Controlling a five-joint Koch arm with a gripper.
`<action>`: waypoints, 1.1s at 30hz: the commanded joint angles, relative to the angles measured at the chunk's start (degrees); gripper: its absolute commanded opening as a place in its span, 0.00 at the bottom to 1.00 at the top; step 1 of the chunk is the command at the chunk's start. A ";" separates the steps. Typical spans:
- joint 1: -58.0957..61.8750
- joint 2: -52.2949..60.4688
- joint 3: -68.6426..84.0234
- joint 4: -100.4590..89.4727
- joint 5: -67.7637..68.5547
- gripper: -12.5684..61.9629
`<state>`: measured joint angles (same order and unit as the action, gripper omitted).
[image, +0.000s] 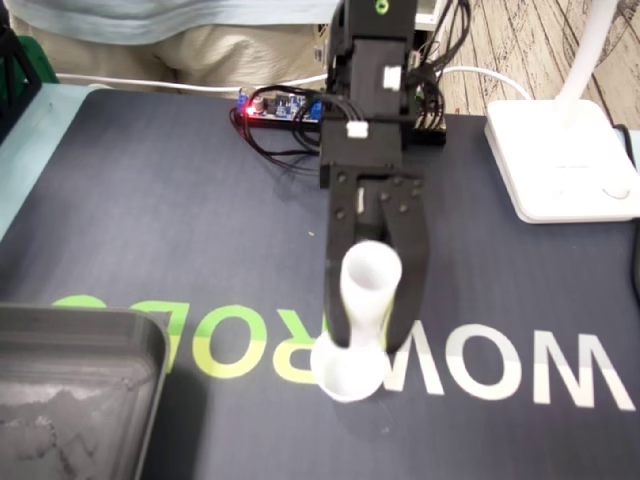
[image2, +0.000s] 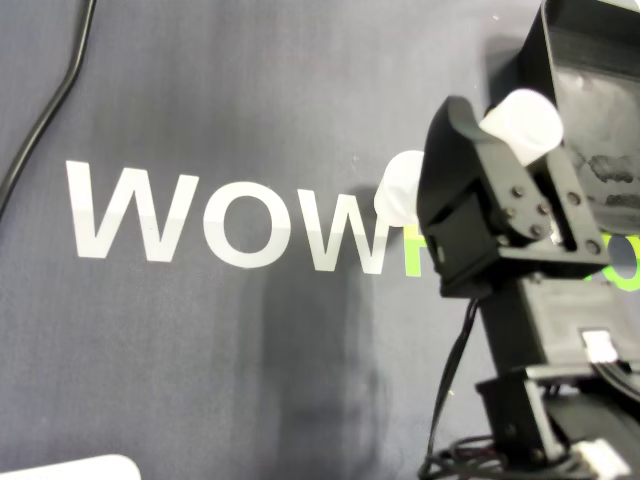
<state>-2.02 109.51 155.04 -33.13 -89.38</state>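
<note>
**A:** Where is the white vase (image: 365, 315), and what has hold of it?

**B:** It is at centre frame in the fixed view, over the pale lettering on the dark mat (image: 150, 200) that covers the worktop. It has a wide round foot, a narrow neck and an open top. It leans, with its top towards the right of that view. The black gripper (image: 370, 338) reaches in from the top of the frame, with one jaw on either side of the neck, clamped on it. I cannot tell whether the foot touches the mat or hangs just above it.

**A:** What could go wrong from here?

**B:** The hold is on a smooth, narrow neck and the vase already leans. My judgement is that it could slip, or swing further over between the jaws, during a lift. If the foot drags on the mat, the vase may twist out of the grip. The grey tray (image: 90, 320) sits at the lower left, well apart from the vase. If the vase is carried low, its foot could catch the tray's rim.

**A:** How many of each thing?

**B:** One vase, one gripper and one tray. Further out there is one white lamp base (image: 560, 160) at the upper right. One small circuit board (image: 285, 108) with a red light sits at the back edge, with several black cables beside it.
</note>
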 joint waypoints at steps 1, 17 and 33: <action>0.88 -1.32 -5.54 -6.33 -0.79 0.23; 2.81 -10.55 -10.81 -9.93 -0.79 0.23; 1.23 -12.30 -9.05 -10.20 -0.70 0.23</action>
<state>-0.26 97.03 147.04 -38.14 -89.47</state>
